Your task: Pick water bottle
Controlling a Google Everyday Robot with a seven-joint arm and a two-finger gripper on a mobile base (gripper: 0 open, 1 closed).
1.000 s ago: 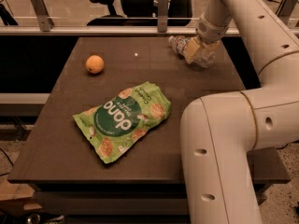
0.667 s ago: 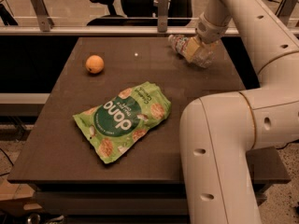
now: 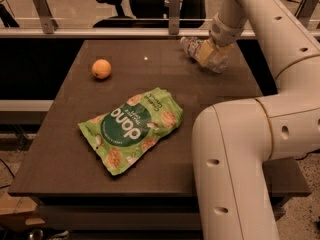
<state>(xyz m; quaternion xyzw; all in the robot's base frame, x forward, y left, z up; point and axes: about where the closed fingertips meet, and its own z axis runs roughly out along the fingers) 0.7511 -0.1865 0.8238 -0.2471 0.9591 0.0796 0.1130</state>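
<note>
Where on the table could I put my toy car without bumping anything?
Bare: the table's front left corner, below the snack bag, and the back middle between orange and water bottle. Crowded: back right, where the pincer is at the bottle.

Your dark table (image 3: 65,149) bears an orange (image 3: 101,68), a green snack bag (image 3: 131,129) and, far right, the water bottle (image 3: 191,45), with the gripper (image 3: 212,56) at it.

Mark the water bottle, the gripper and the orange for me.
water bottle (image 3: 190,44): camera view, its exposed neck end
gripper (image 3: 206,53): camera view, its tip, at the bottle, far right of the table (image 3: 70,154)
orange (image 3: 101,68): camera view, middle of the fruit
</note>
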